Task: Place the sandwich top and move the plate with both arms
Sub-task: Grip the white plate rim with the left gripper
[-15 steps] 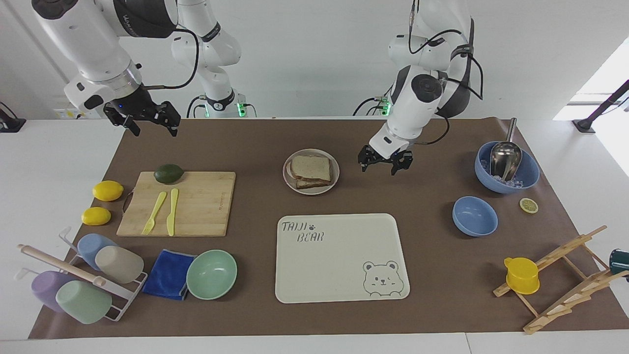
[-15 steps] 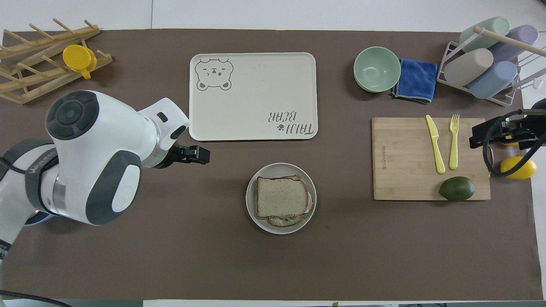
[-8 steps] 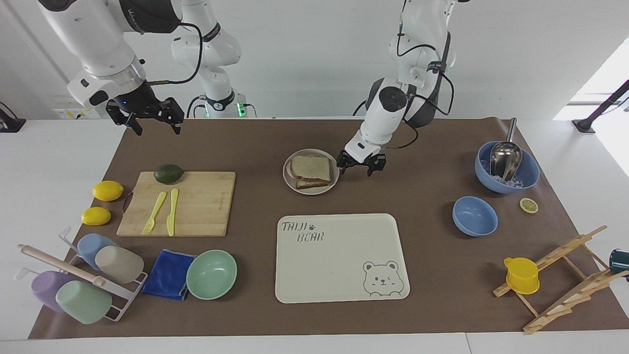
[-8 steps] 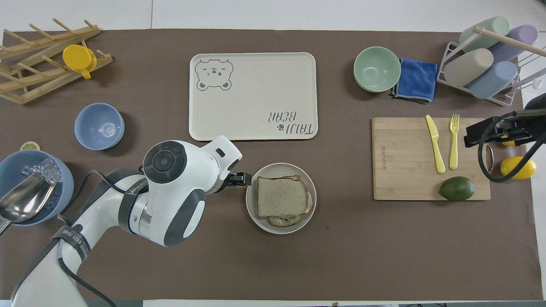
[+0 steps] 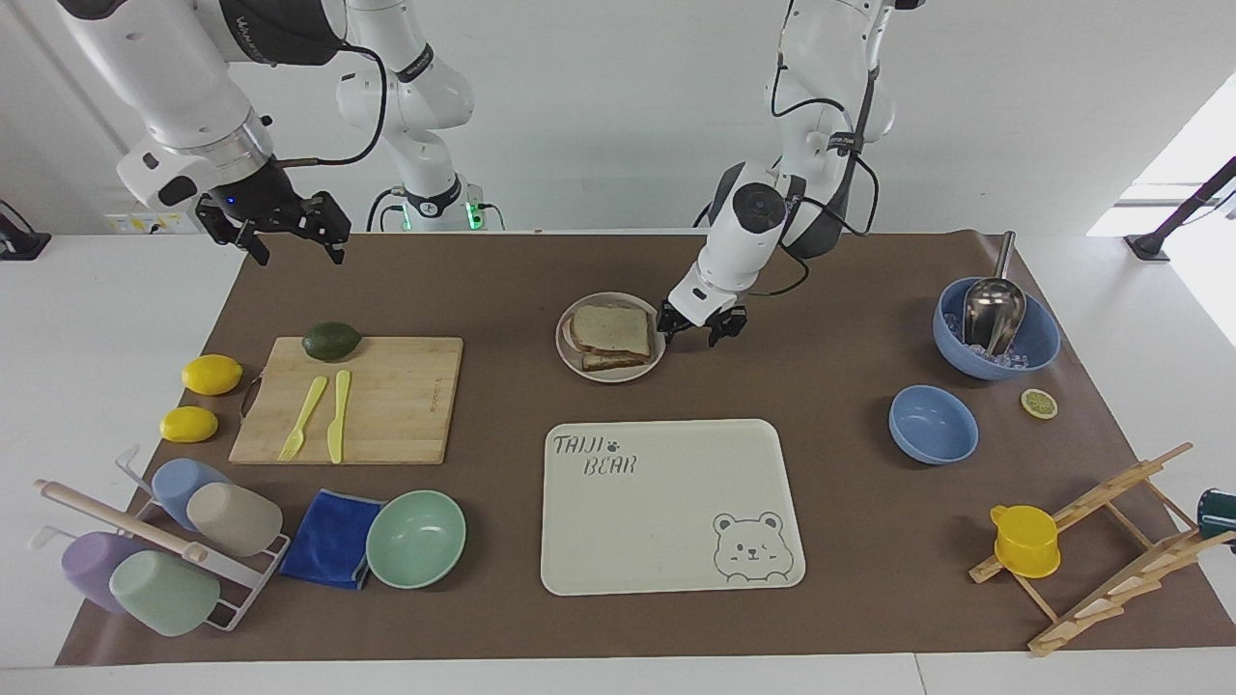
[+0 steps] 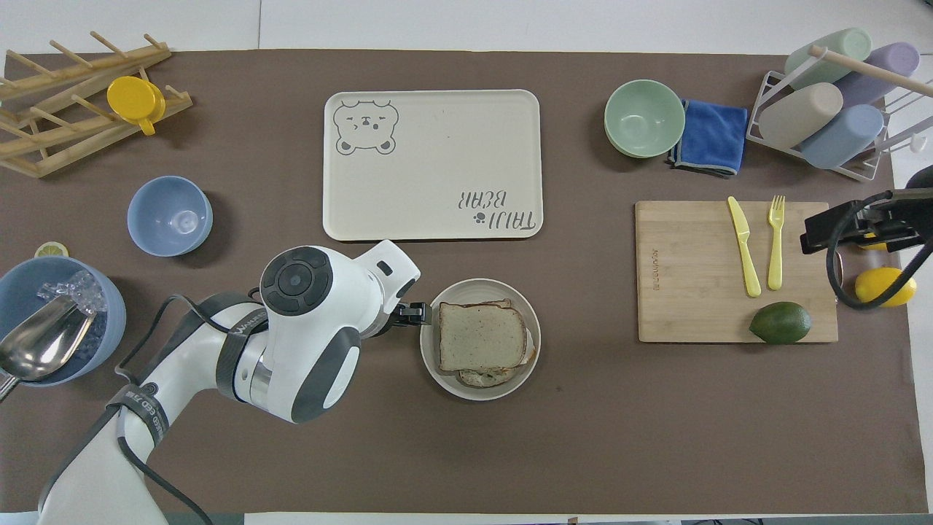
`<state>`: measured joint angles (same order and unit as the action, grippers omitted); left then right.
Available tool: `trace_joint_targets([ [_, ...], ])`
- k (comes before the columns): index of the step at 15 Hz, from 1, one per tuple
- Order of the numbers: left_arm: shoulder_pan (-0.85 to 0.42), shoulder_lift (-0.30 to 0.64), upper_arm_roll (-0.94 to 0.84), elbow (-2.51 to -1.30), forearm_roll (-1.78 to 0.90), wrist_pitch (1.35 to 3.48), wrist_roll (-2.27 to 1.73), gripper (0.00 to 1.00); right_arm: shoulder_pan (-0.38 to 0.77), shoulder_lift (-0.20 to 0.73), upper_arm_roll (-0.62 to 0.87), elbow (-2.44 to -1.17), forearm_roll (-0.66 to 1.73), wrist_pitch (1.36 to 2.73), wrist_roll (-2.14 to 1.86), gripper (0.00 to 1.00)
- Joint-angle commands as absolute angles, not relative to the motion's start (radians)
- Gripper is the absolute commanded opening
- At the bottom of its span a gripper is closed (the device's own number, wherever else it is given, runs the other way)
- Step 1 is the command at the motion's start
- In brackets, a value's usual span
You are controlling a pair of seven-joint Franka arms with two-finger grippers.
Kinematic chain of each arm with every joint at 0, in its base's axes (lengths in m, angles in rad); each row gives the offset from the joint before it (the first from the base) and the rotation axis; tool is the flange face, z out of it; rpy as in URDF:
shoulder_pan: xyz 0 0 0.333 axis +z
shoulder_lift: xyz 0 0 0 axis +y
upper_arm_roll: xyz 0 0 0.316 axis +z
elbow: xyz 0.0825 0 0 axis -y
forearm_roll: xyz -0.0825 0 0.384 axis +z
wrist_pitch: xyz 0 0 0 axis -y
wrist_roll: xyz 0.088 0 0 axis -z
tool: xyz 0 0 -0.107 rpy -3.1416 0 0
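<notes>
Bread makes up the middle of the scene: the sandwich top (image 5: pixel 609 329) lies flat on a lower slice, and both sit on the plate (image 5: pixel 571 357), which rests on the brown mat nearer to the robots than the tray (image 5: pixel 670 504). The sandwich top's long axis runs toward the arms' ends of the table, with its domed edge facing the right arm's end, and it is shifted slightly off the slice beneath.

The left gripper (image 5: pixel 695 329) is low, right at the plate's rim on the side toward the left arm's end; its fingers are spread, and whether one touches the rim cannot be told. The right gripper (image 5: pixel 290 236) hangs high over the mat's edge, well apart from the plate, with its fingers spread.

Toward the right arm's end lies a cutting board (image 5: pixel 386 415) carrying an avocado (image 5: pixel 331 340), a fork (image 5: pixel 303 418) and a knife (image 5: pixel 338 415); two lemons (image 5: pixel 211 374) lie beside it. Toward the left arm's end are a bowl with a scoop (image 5: pixel 995 328) and a smaller blue bowl (image 5: pixel 933 424). The mat between plate and tray is bare.
</notes>
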<state>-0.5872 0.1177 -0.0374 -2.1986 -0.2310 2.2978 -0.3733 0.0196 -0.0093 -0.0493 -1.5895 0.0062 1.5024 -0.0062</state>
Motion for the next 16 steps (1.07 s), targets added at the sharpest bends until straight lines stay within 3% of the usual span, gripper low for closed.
trace_joint_targets([
  [1, -0.623, 0.118, -0.023, -2.221, -0.25, 2.344, -0.403, 0.8, 0.009, -0.017, -0.051, -1.594, 0.008, 1.522, -0.025, 1.0],
  [11, -0.661, 0.152, -0.023, -2.221, -0.27, 2.382, -0.42, 0.56, 0.018, -0.018, -0.087, -1.594, 0.005, 1.522, -0.014, 1.0],
  [14, -0.663, 0.152, -0.023, -2.221, -0.27, 2.382, -0.419, 0.44, 0.015, -0.023, -0.086, -1.598, 0.005, 1.519, -0.011, 1.0],
  [16, -0.664, 0.152, -0.023, -2.221, -0.27, 2.382, -0.419, 0.31, 0.018, -0.031, -0.086, -1.611, 0.005, 1.508, -0.015, 1.0],
])
